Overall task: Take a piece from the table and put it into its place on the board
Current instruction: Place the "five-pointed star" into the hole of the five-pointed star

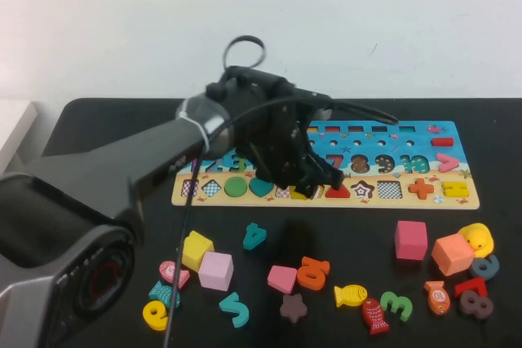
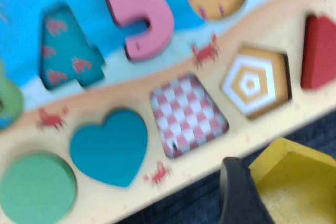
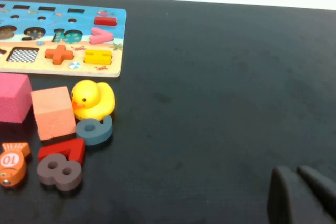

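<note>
Left pincer (image 1: 303, 185) hangs over the near edge of the board (image 1: 457, 198), its fingers (image 2: 242, 195) gripping the yellow pentagon piece (image 2: 294, 182). Piece sits just above the counter (image 1: 342, 234), beside the empty pentagon cut-out (image 2: 255, 81) and checked cut-out (image 2: 188, 115). Right pincer (image 3: 302, 195) low over bare counter, well apart from the board, fingers together.

My black table (image 1: 497, 132) carries the board (image 1: 326, 200) toward the far side. Nearer me lie loose cubes (image 1: 410, 240), numbers (image 1: 313, 271), fish (image 1: 350, 295), a star (image 1: 293, 308) and a duck (image 1: 478, 239).
</note>
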